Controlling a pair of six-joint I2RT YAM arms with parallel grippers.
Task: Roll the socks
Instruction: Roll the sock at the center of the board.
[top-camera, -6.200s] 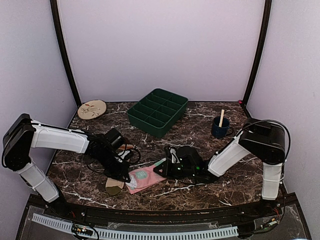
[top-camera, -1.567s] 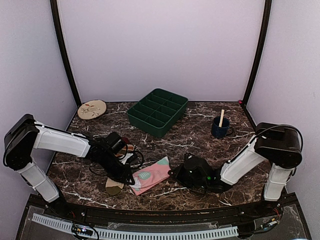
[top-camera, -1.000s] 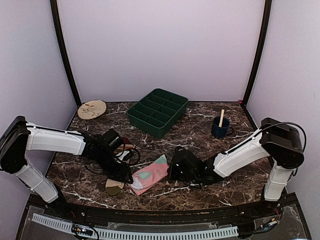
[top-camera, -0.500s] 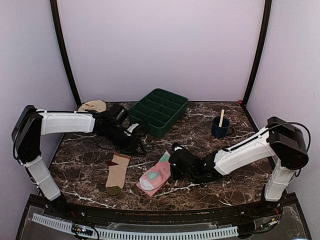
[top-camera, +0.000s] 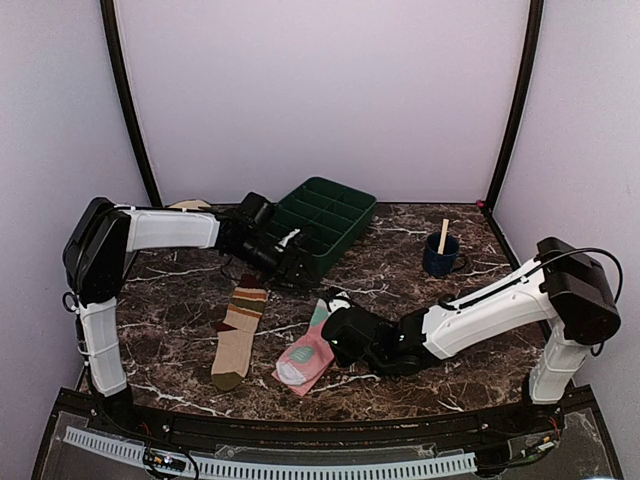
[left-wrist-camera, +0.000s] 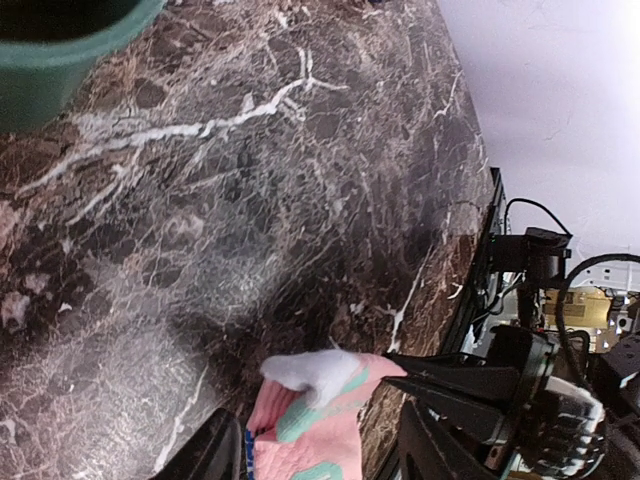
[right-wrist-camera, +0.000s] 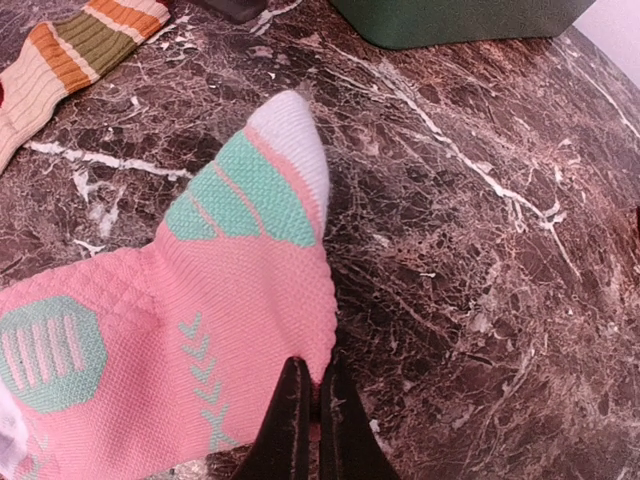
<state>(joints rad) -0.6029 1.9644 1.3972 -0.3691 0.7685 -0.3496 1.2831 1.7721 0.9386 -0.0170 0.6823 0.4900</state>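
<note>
While the right pincer (right-wrist-camera: 308, 405) nips the pink sock (right-wrist-camera: 200, 300) at its edge, the left pincer (top-camera: 296, 272) hangs wide open and empty.
Jaws pressed almost together, the right pincer grips one long side of the pink sock, which is lifted there while the rest lies on the tabletop (top-camera: 170, 300) near the middle of the near edge, one white-tipped end pointing toward the far edge. The striped sock (top-camera: 237, 335) lies flat just left of it, not touching, olive toe toward the near edge. The left pincer is beside the green tray (top-camera: 315, 225), farther from the near edge than both socks.
</note>
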